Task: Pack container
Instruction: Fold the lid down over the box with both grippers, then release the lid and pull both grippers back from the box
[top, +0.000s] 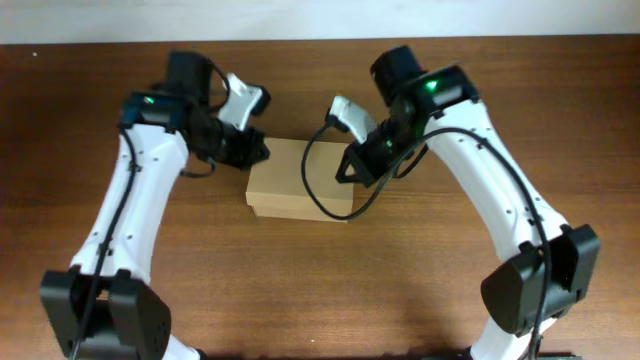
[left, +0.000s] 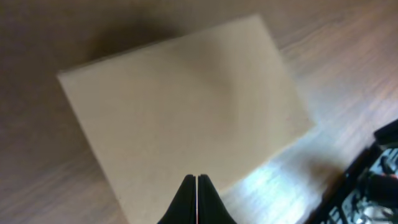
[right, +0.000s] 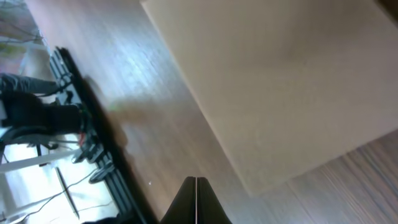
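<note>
Since the container lies lid-down flat on the table, near its middle, the step in hand looks like seating the flap. That is best done by pressing evenly from both ends and straight down, so the light box does not skid. The overhead view alone shows the left gripper at the box's left end and the right gripper at its right end. Only the wrist views show each one clenched on nothing, tips meeting over the lid.
</note>
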